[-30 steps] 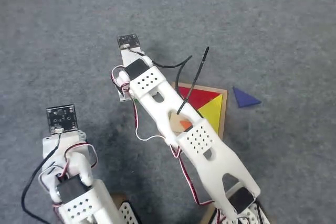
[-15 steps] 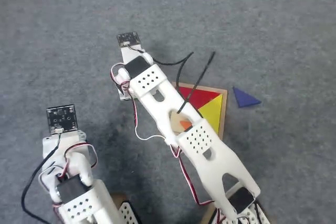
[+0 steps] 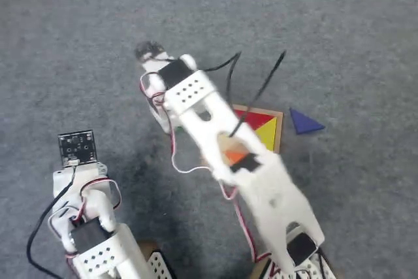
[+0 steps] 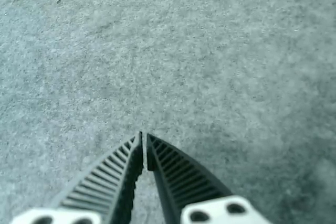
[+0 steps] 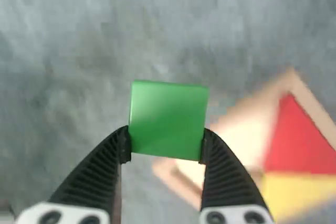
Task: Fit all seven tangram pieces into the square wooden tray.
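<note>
— Right pincer [image 5: 165, 141]: gripping anything?
— Clenched on the green square [image 5: 168, 118], one finger against each of two opposite edges. Broad face turned toward the wrist camera.
— Placed where?
— Over grey tabletop [image 5: 79, 35], just beside a corner of the square wooden tray [image 3: 279, 136].
— Inside the tray?
— Red triangle [image 3: 257, 120] and yellow triangle [image 3: 268, 134], touching along one edge, on the tray's right side in the high view. Bare pale wood nearer the green square. An orange piece shows through a gap in the right arm [image 3: 196, 96]; rest hidden under it.
— Anything loose?
— Blue triangle [image 3: 304, 122], flat on the tabletop, near the tray's right rim but apart from it.
— Left pincer [image 4: 143, 142]?
— Pressed together, tips meeting, gripping nothing. Above bare grey tabletop, well apart from the tray.
</note>
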`<state>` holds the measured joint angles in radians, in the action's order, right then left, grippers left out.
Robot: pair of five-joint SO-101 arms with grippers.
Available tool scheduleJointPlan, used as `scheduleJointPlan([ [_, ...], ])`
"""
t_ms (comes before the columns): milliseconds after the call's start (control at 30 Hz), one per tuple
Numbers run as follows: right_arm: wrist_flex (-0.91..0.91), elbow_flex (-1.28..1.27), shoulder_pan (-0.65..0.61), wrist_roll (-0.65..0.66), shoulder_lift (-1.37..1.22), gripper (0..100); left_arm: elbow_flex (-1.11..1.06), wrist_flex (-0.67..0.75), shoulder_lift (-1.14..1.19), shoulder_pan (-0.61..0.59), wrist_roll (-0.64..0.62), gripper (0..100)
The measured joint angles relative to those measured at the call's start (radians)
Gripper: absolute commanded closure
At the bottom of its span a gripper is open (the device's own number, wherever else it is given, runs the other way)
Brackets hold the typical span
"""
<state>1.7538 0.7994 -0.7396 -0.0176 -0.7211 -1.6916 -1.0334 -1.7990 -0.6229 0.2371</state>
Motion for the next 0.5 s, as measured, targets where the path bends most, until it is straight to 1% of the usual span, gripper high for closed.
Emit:
scheduleJointPlan([
  [100,-0.014,-0.273,0.089,0.087,0.226,99.1,0.0,0.0,0.0,-0.002,0.0,98],
  [200,-0.132,-0.531,0.196,0.18,0.44,99.1,0.0,0.0,0.0,0.002,0.0,98],
  [267,-0.224,-0.692,0.252,0.235,0.54,99.1,0.0,0.0,0.0,0.008,0.0,98],
  [333,-0.292,-0.824,0.276,0.305,0.583,99.1,0.0,0.0,0.0,0.009,0.0,98],
  [433,-0.358,-0.954,0.276,0.423,0.592,99.1,0.0,0.0,0.0,0.008,0.0,98],
  [500,-0.388,-0.997,0.273,0.456,0.592,99.0,0.0,0.0,0.0,0.008,0.0,98],
])
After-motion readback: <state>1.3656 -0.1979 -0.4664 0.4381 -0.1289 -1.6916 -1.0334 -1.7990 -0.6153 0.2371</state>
